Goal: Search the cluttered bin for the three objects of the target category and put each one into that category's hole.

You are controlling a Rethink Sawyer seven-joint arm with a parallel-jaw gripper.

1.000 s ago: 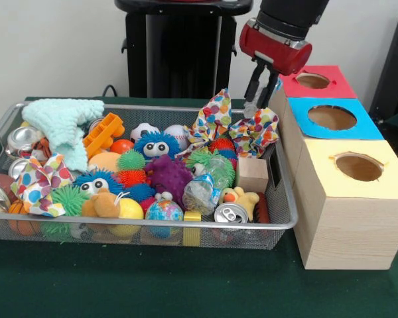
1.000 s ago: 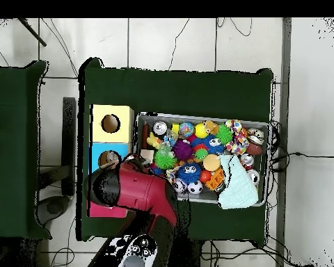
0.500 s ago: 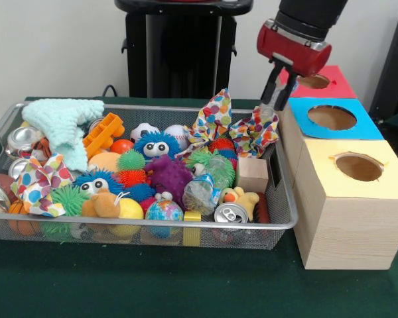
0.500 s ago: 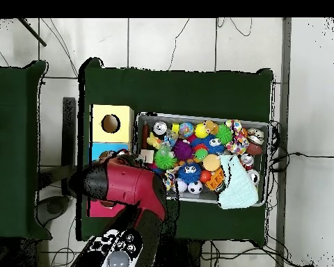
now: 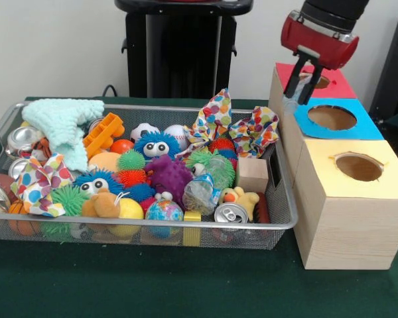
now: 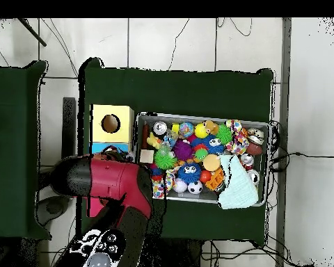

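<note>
The wire mesh bin (image 5: pixel 288 222) is full of toys; it also shows in the overhead view (image 6: pixel 206 116). My gripper (image 5: pixel 293 95) hangs over the near-left edge of the red-topped box (image 5: pixel 338 85), just beside its round hole (image 5: pixel 316 81). It is shut on a small clear plastic film bundle (image 5: pixel 289 103) that hangs at its tips. Another clear plastic bundle (image 5: pixel 202 189) lies in the bin's right part, next to a silver can (image 5: pixel 229 213). In the overhead view my red arm (image 6: pixel 110 184) hides the gripper and the red box.
A blue-topped box (image 5: pixel 331 118) and a yellow-topped box (image 5: pixel 358 167) stand in a row in front of the red one. Polka-dot cloths (image 5: pixel 215 116), fuzzy balls, a mint knitted cloth (image 5: pixel 63 119) and cans (image 5: pixel 20 139) crowd the bin. The black pedestal (image 5: pixel 179 46) stands behind.
My gripper has moved right and up, from over the bin's far right corner to the red box's edge, with the clear bundle in it.
</note>
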